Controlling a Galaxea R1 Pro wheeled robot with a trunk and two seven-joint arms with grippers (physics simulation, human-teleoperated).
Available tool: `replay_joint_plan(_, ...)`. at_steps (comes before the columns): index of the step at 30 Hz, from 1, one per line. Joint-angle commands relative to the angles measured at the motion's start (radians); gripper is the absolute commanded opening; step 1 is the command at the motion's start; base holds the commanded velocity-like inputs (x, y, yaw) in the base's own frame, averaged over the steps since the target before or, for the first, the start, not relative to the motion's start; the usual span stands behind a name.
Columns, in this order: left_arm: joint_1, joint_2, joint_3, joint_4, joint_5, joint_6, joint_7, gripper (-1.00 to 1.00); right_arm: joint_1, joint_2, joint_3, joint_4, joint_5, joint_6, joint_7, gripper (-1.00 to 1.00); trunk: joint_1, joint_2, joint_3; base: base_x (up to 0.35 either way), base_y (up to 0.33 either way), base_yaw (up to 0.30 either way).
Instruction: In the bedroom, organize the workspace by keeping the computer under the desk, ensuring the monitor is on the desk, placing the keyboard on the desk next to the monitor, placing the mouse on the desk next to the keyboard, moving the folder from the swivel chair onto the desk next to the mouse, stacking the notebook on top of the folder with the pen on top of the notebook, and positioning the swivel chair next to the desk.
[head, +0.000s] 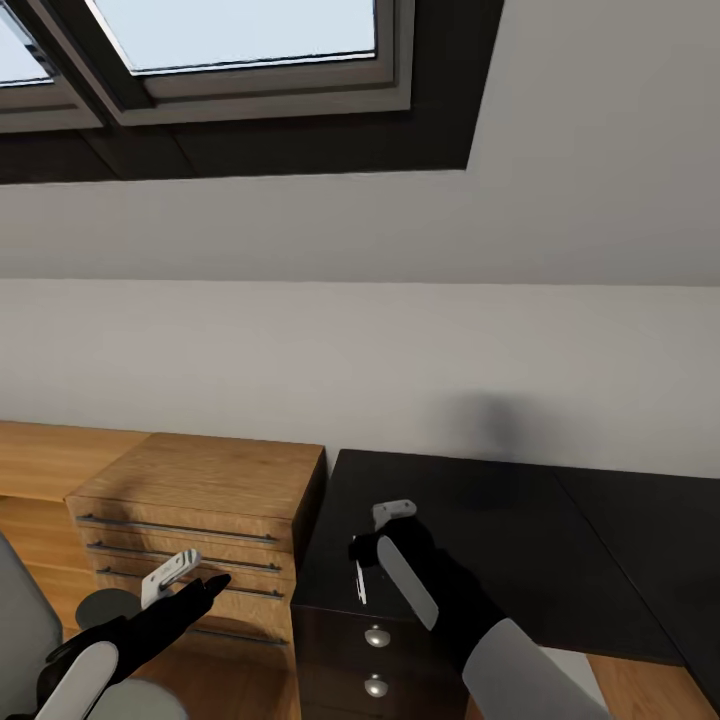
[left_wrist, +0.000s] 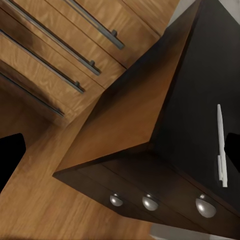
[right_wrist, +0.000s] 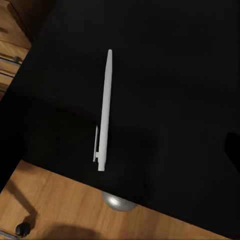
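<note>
A white pen lies on the black glossy desk, close to its front left corner. In the right wrist view the pen rests flat on the desk top, its clip end near the edge. My right gripper hovers just above it, open, with nothing between its fingers. Left of the desk, my left gripper is open and empty in front of the wooden drawers. The left wrist view looks down at the pen and the desk corner. A grey part of the swivel chair shows at the lower left.
A light-wood drawer unit with long bar handles stands against the desk's left side. Dark drawers with round silver knobs sit under the desk's left end. A white wall and a roof window lie behind. Wood floor shows below.
</note>
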Motion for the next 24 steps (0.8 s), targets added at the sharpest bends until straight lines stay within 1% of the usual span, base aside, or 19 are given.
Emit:
replay_joint_plan(1, -0.001, 0.001, -0.001, -0.002, 0.010, -0.001, 0.010, 1.00, -0.005, 0.000, 0.002, 0.005, -0.012, 0.001, -0.009, 1.00, 0.004, -0.008, -0.005, 0.000, 0.000, 0.000)
replay_joint_plan(11, -0.001, 0.001, -0.002, -0.002, 0.010, -0.001, 0.014, 1.00, -0.017, 0.000, 0.001, 0.037, -0.019, -0.024, -0.008, 1.00, 0.042, -0.078, -0.036, 0.000, 0.000, 0.000)
replay_joint_plan(24, -0.001, 0.001, -0.002, -0.001, 0.010, -0.001, 0.015, 1.00, -0.019, 0.000, 0.004, 0.053, -0.021, -0.032, -0.007, 1.00, 0.092, -0.169, -0.077, 0.000, 0.000, 0.001)
